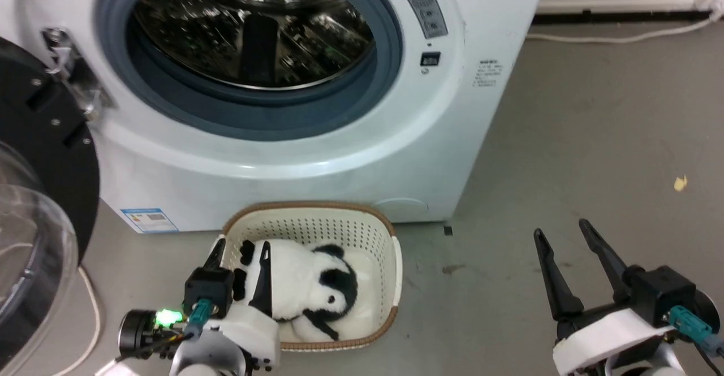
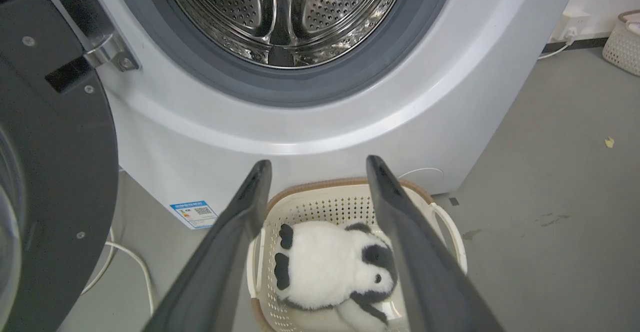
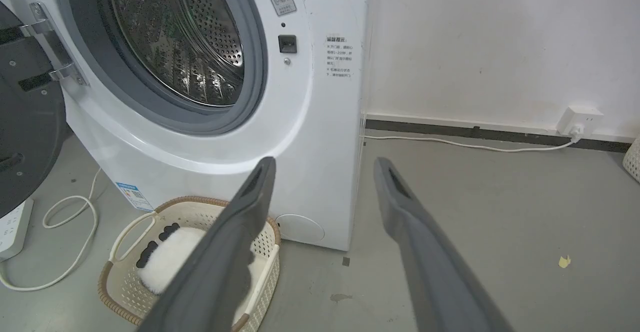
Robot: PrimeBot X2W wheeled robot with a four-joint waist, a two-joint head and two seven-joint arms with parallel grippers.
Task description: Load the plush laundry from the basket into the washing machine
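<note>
The black-and-white plush [image 1: 305, 288] [image 2: 330, 267] [image 3: 167, 257] lies in the cream basket [image 1: 373, 234] [image 2: 320, 199] [image 3: 150, 217] on the floor before the washing machine [image 1: 317, 155] [image 2: 310, 132] [image 3: 305, 122]. The machine's door [image 1: 39, 167] is swung open to the left, showing the steel drum [image 1: 254, 25] [image 2: 280, 12]. My left gripper [image 1: 240, 251] [image 2: 317, 167] is open over the basket's left end, its fingers apart and holding nothing. To the right, my right gripper [image 1: 557, 229] [image 3: 325, 165] hangs open above bare floor, well away from the basket.
A white cable [image 3: 70, 212] and a power strip [image 3: 12, 227] lie on the floor left of the basket. Another cable [image 1: 616, 37] runs along the wall to a socket [image 3: 580, 120]. A second basket [image 2: 622, 42] stands far right. Grey floor spreads to the right.
</note>
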